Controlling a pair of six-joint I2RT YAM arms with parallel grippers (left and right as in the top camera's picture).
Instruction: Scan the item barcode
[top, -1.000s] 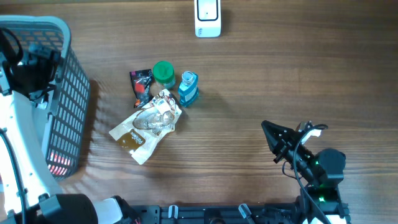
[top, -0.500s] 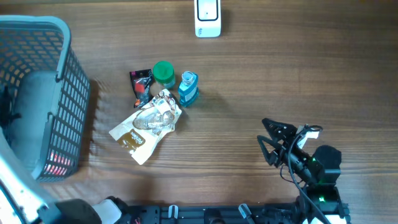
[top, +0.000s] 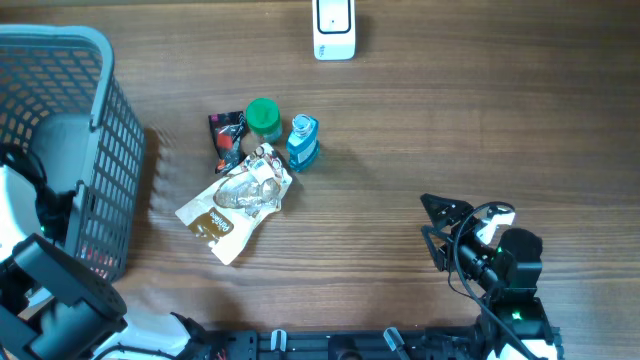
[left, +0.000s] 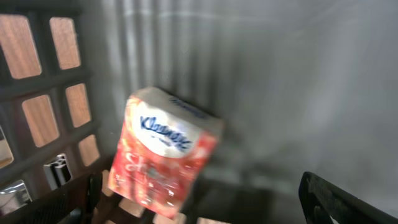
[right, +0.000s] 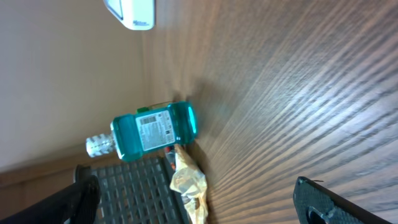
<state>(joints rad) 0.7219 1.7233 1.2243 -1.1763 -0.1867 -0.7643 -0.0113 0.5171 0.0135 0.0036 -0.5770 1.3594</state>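
Overhead, lower right: right gripper (top: 436, 232) spread, empty; left gripper (left: 202, 191) likewise spread, inside basket (top: 112, 150). Grasp blue bottle (top: 303, 141) squarely, label outward.

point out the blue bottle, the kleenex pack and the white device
blue bottle (right: 152, 132): right wrist view, on its label
kleenex pack (left: 163, 155): left wrist view, on its printed front
white device (top: 334, 30): overhead view, on its middle
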